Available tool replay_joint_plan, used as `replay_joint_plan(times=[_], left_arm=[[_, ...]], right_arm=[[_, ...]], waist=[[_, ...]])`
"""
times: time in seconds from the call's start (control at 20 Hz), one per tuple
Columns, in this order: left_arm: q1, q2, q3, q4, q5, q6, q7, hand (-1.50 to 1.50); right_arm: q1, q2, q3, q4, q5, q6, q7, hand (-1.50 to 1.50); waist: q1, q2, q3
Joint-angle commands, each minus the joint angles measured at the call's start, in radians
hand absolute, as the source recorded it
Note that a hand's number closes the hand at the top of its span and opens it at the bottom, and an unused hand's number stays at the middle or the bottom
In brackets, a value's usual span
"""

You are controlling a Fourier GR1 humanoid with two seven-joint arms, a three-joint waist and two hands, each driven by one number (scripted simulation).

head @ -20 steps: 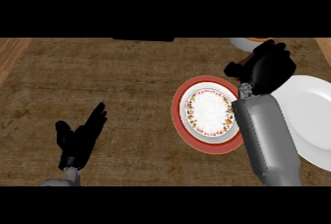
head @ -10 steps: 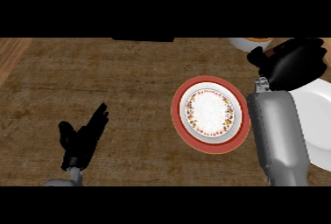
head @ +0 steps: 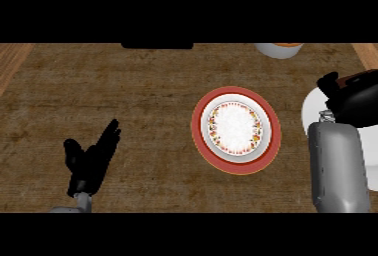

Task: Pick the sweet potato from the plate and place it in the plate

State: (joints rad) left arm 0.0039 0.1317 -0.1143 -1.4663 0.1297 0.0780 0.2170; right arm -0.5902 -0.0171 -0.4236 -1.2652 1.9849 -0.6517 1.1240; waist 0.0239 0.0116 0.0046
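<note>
I see a brown woven mat (head: 148, 100) over the counter — and a pale cup (head: 278, 50) at the far edge.

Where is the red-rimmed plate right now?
In the head view, the red-rimmed plate lies on the counter right of centre, between the resting left hand at lower left and the right hand over a white plate.

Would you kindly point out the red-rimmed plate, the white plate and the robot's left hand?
red-rimmed plate (head: 201, 131): head view, on its left red rim.
white plate (head: 313, 111): head view, on its bare left part.
left hand (head: 90, 162): head view, on the palm.
</note>
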Motion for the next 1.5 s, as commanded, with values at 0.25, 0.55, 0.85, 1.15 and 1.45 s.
replay_joint_plan(times=[0.25, 0.55, 0.85, 1.15, 1.45], left_arm=[[0.019, -0.004, 0.002, 0.014, -0.008, 0.006, 0.010, 0.00], [0.011, -0.025, 0.003, 0.009, -0.014, 0.018, 0.018, 0.00], [0.006, 0.009, 0.036, 0.000, 0.026, -0.017, 0.050, 0.00], [-0.038, -0.005, 0.027, 0.040, 0.003, -0.020, 0.027, 0.00], [0.016, -0.030, 0.002, 0.050, -0.026, -0.003, -0.018, 0.00]], right_arm=[[0.044, -0.090, -0.218, 0.119, -0.121, -0.334, 0.041, 1.50], [0.103, -0.169, -0.254, 0.247, -0.259, -0.461, -0.068, 1.50], [0.065, -0.252, -0.312, 0.473, -0.604, -0.233, -0.175, -1.50], [0.069, -0.311, -0.282, 0.580, -0.976, -0.381, -0.537, -1.50], [0.112, -0.296, -0.281, 0.435, -1.218, -0.502, -0.814, -1.50]], waist=[[-0.009, -0.003, -0.002], [-0.018, -0.008, -0.003], [-0.015, -0.006, -0.001], [-0.010, -0.004, 0.000], [-0.017, -0.007, 0.001]])
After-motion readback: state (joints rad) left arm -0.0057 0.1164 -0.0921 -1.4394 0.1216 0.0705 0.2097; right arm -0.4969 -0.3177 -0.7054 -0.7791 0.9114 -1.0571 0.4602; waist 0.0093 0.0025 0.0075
